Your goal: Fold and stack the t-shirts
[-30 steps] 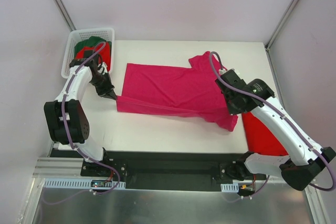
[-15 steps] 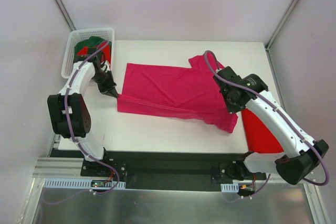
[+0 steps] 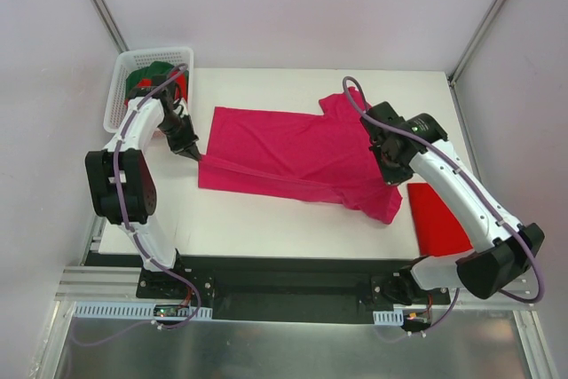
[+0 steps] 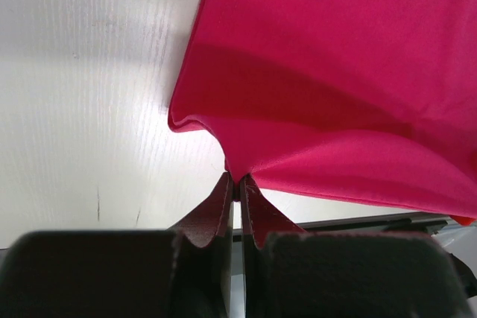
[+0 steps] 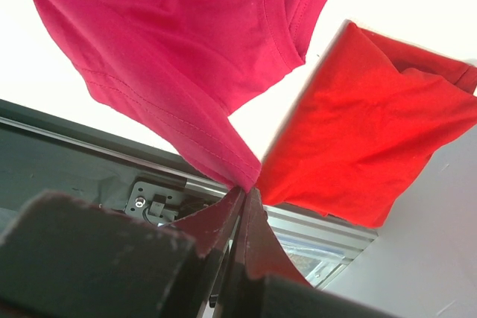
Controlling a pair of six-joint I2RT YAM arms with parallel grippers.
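**One shirt down, the magenta one mid-fold, more waiting in the basket**

I have both tools clamped on the magenta t-shirt (image 3: 293, 153), which lies spread across the middle of the table (image 3: 266, 224). My left gripper (image 4: 237, 182) is pinched tight on the shirt's near left corner, with the cloth pulled up into a small peak between the fingers. My right gripper (image 5: 246, 188) is closed on a hemmed edge at the shirt's near right end. I take it for the sleeve, though the wrist view is too close for me to be sure. The near edge is lifted off the table between my two grips while the far part lies flat, so I judge that I am at the start of the first fold.

As for progress, a red t-shirt (image 3: 441, 217) lies at the right near corner of the table, just beside the magenta one. It looks folded into a compact shape and seems to mark where the stack goes.

The white basket (image 3: 114, 104) sits off the table's far left corner. In it I see a dark green t-shirt (image 3: 146, 77) bunched up with a second red t-shirt (image 3: 179, 88). Both are unfolded, so most of the job is ahead of me.
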